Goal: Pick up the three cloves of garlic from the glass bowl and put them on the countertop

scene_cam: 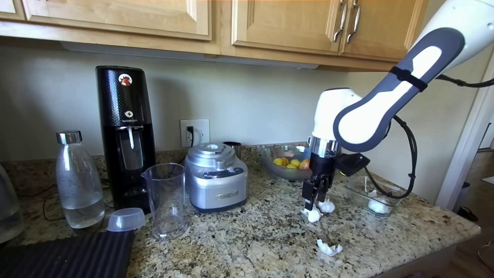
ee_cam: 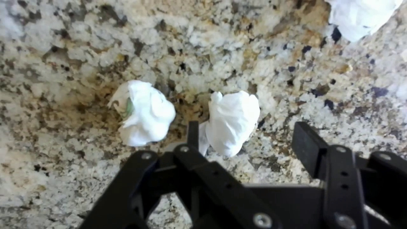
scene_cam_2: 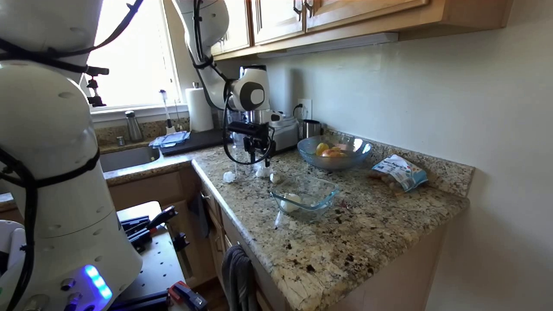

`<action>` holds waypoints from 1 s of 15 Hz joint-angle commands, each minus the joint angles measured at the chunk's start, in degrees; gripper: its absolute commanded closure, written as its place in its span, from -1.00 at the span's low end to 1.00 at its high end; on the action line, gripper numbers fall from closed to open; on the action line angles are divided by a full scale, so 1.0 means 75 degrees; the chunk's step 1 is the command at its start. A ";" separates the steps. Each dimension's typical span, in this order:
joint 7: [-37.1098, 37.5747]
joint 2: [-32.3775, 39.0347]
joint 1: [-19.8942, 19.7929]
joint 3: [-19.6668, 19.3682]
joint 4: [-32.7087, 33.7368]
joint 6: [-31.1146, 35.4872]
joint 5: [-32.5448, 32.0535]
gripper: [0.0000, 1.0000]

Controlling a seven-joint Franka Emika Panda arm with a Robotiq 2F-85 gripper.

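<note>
My gripper stands open just above the speckled countertop. Between its fingers, nearer the left one, a white garlic clove rests on the stone in the wrist view. To the left of that finger lies another garlic clove, outside the jaws. Both cloves show close together under the gripper in an exterior view, the farther clove partly behind the fingertips. A third piece of garlic sits inside the clear glass bowl, which stands on the countertop apart from the gripper.
White papery skin lies on the counter near the cloves. A larger fruit bowl is behind the gripper. A silver food processor and clear beaker stand farther along. A printed bag lies by the wall.
</note>
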 commanded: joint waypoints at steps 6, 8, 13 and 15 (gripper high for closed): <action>-0.0249 -0.2430 -0.0667 -0.0253 -0.0878 -0.1545 -0.0031 -1.00; -0.0356 -0.2752 -0.0899 -0.0406 -0.1022 -0.1611 -0.0033 -1.00; -0.0388 -0.2890 -0.1593 -0.0950 -0.1365 -0.1496 0.0114 -1.00; -0.0100 -0.2742 -0.1825 -0.1197 -0.1572 -0.0961 0.0061 -1.00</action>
